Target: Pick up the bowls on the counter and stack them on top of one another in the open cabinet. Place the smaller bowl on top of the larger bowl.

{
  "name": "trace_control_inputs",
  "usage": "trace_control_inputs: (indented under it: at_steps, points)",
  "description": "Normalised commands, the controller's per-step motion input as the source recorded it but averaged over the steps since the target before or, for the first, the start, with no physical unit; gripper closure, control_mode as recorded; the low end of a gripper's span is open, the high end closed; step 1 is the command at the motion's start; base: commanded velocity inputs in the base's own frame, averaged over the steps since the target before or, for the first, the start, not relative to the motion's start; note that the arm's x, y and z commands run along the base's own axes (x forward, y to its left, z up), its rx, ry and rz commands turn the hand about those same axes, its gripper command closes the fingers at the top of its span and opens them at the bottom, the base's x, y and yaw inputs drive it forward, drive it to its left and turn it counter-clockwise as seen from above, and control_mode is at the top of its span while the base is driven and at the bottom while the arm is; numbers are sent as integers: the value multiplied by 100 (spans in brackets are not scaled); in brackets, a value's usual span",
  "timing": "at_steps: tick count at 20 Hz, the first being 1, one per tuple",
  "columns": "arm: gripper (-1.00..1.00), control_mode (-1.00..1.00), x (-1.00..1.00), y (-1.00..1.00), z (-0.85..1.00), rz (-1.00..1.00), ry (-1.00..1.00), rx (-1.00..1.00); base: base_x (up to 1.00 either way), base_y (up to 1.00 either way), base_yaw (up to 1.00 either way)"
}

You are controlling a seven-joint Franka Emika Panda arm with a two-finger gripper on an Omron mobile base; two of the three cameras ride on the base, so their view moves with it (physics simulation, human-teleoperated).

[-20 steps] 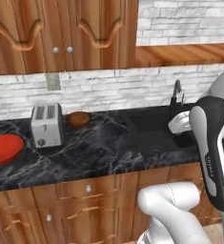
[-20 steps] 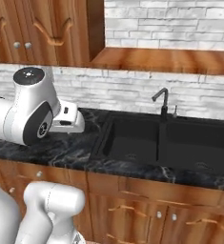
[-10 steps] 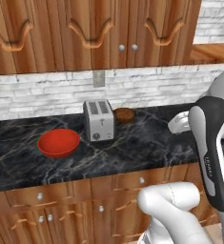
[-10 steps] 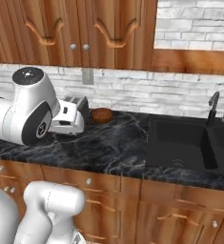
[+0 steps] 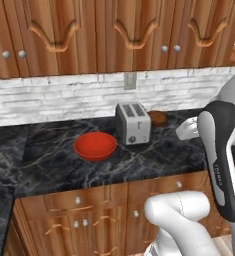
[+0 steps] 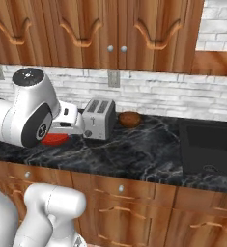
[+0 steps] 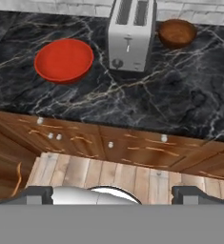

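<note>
Nothing is stacked yet. The pincer (image 7: 111, 193) hangs wide open and empty in front of the table (image 7: 180, 102), short of the toaster (image 7: 130, 33). The red bowl (image 7: 64, 60) sits left of the toaster, the brown bowl (image 7: 177, 32) right and slightly behind it. Both need carrying; the toaster between them crowds either approach.

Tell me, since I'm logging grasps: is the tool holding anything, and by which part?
Nothing is held. The tool is open, back over the floor; the red bowl and wooden bowl sit untouched on the counter.
</note>
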Motion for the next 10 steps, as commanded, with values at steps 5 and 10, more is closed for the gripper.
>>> trace_control_inputs:
  at_steps: [5, 10]
  points:
    - [-100, 100, 0, 0, 0, 0, 0, 0, 8, 48, 0]
    - [-100, 100, 0, 0, 0, 0, 0, 0, 34, 15, 0]
